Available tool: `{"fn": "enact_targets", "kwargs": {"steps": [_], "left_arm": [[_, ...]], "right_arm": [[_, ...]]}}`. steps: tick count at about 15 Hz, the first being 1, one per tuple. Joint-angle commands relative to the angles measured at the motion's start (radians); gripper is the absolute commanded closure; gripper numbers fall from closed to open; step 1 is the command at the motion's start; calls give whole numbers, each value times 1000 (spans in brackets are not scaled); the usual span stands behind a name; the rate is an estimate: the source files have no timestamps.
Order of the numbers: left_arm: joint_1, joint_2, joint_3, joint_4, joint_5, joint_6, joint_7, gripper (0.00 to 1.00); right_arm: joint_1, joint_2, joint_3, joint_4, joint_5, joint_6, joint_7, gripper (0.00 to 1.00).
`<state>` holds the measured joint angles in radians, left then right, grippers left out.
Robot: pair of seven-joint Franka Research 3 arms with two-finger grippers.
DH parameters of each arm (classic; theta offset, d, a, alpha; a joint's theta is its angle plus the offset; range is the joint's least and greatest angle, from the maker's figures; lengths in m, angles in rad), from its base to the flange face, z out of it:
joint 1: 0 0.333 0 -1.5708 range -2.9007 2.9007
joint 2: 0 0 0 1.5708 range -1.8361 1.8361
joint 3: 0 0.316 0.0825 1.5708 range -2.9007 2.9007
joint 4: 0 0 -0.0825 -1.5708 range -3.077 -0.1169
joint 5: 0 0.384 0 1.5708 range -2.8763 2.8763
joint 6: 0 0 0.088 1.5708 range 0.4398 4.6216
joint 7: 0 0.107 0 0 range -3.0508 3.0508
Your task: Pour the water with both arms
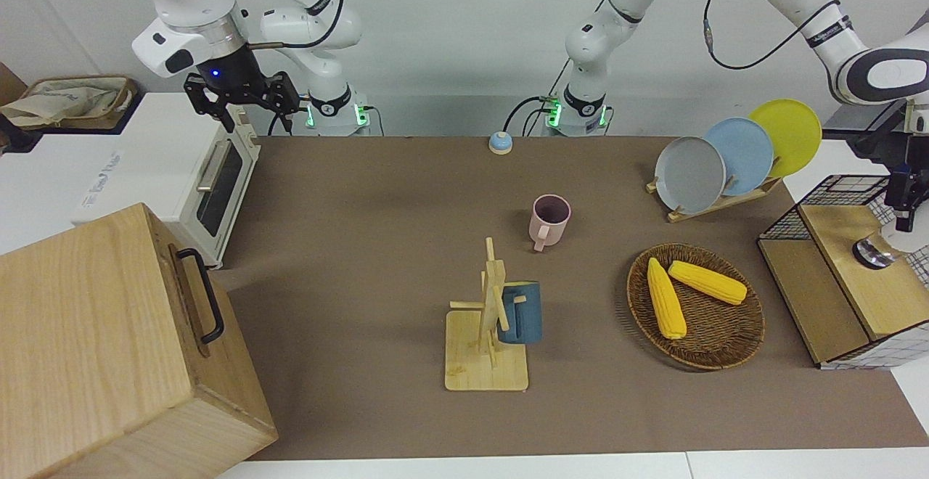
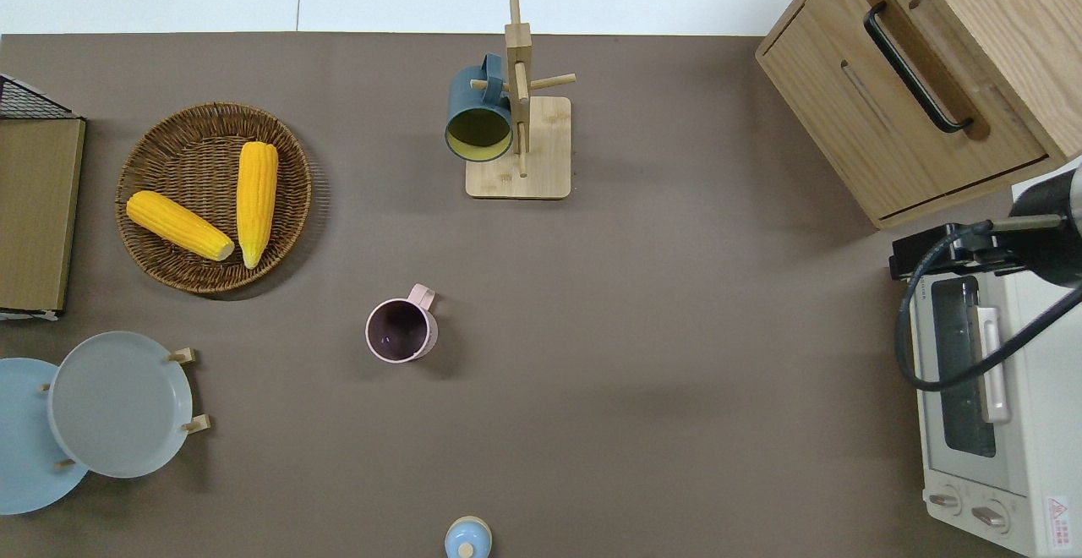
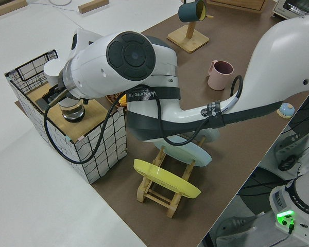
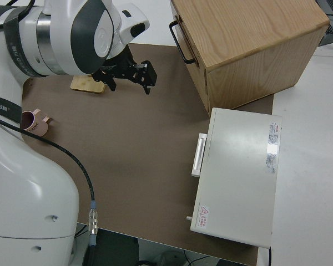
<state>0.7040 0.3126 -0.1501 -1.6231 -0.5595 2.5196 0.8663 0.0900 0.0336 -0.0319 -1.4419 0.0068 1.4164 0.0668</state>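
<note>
A wide bare stretch of brown surface (image 2: 676, 355) lies open between the pink mug (image 2: 401, 331) and the toaster oven (image 2: 980, 406) at the right arm's end, with room to pass. Farther from the robots, the tall wooden mug rack (image 2: 518, 101) with its hanging blue mug (image 2: 478, 114) and the large wooden box (image 2: 921, 76) stand in the way. Toward the left arm's end the corn basket (image 2: 169, 262), plate rack (image 1: 718, 199) and wire crate (image 1: 835, 196) crowd the surface, leaving narrow gaps between them.
</note>
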Motion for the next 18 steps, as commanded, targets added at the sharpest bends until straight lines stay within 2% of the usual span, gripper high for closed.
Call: {"fn": "enact_targets", "kwargs": {"steps": [1, 3, 6, 9, 10, 13, 14, 15, 18], "left_arm": [[11, -1, 17, 81, 134, -163, -156, 0], [12, -1, 21, 107, 167, -258, -222, 0], [-1, -47, 17, 115, 330, -376, -340, 0], [-6, -90, 6, 121, 429, -510, -408, 0], [-6, -99, 7, 121, 443, -553, -409, 0], [-18, -182, -5, 121, 479, -648, -443, 0], [-38, -196, -18, 121, 527, -717, -454, 0], [-57, -208, -25, 121, 533, -743, -466, 0], [-161, -240, 0, 120, 540, -812, -608, 0]], "right_arm": [[2, -17, -2, -20, 2, 4, -16, 9], [2, -17, -2, -18, 2, 4, -16, 9], [2, -17, -2, -18, 2, 4, -18, 9], [2, -17, -2, -18, 2, 4, -16, 9], [2, -17, -2, -18, 2, 4, -16, 9], [2, -17, -2, -18, 2, 4, -16, 9], [2, -17, -2, -18, 2, 4, -16, 9], [2, -17, -2, -18, 2, 4, -16, 9], [2, -17, -2, -18, 4, 4, -16, 9]]}}
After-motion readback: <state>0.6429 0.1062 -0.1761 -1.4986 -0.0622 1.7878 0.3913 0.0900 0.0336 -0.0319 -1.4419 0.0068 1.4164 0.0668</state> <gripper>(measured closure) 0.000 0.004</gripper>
